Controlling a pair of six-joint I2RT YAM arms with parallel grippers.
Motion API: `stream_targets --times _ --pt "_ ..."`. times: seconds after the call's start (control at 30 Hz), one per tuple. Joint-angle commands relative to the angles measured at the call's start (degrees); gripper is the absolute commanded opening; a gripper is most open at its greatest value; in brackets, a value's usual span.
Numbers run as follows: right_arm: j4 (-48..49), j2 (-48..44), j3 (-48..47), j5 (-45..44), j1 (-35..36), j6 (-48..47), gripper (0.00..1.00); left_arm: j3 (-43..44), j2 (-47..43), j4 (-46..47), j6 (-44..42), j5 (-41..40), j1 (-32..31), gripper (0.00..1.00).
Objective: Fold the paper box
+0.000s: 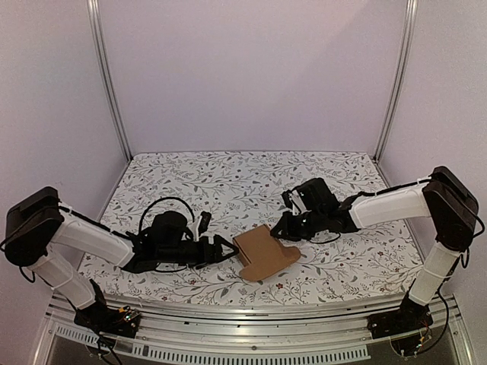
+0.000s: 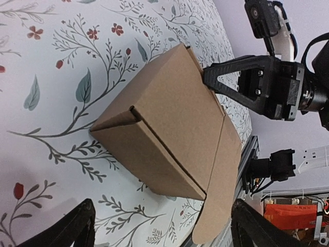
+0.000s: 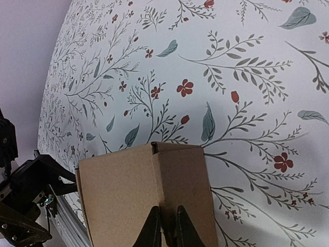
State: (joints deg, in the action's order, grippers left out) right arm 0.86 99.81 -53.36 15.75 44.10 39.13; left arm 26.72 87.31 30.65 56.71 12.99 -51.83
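Note:
The paper box (image 1: 261, 256) is a partly folded brown cardboard box lying on the floral table between the two arms, with a rounded flap (image 1: 291, 254) sticking out to the right. In the left wrist view the box (image 2: 169, 118) fills the middle and its flap (image 2: 222, 190) hangs toward the table's near edge. My left gripper (image 1: 227, 246) is wide open just left of the box, its fingers (image 2: 77, 226) apart on both sides. My right gripper (image 1: 291, 231) is at the box's far right side. In the right wrist view it (image 3: 167, 226) is shut on an edge of the box (image 3: 128, 195).
The floral tablecloth (image 1: 228, 182) covers the table. An aluminium rail (image 1: 251, 312) runs along the near edge, close to the box. Upright frame posts (image 1: 106, 76) stand at the back corners. Black cables (image 1: 163, 204) loop beside the left wrist.

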Motion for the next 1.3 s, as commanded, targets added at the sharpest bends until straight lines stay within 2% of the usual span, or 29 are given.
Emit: stream_targets --times 0.0,0.27,0.63,1.27 --pt "0.86 0.45 2.61 -2.86 2.33 3.8 0.1 -1.34 0.12 0.47 2.87 1.2 0.81 0.93" --pt "5.17 -0.27 5.99 -5.74 4.6 7.24 0.06 -2.84 5.21 8.77 8.67 3.73 0.77 0.99" --pt "7.13 -1.46 9.66 -6.59 4.85 7.94 0.06 -3.24 12.94 21.71 13.52 5.32 0.94 1.0" --pt "6.98 -4.34 11.88 -8.43 4.8 7.22 0.06 1.54 17.85 24.11 15.1 8.65 2.46 1.0"
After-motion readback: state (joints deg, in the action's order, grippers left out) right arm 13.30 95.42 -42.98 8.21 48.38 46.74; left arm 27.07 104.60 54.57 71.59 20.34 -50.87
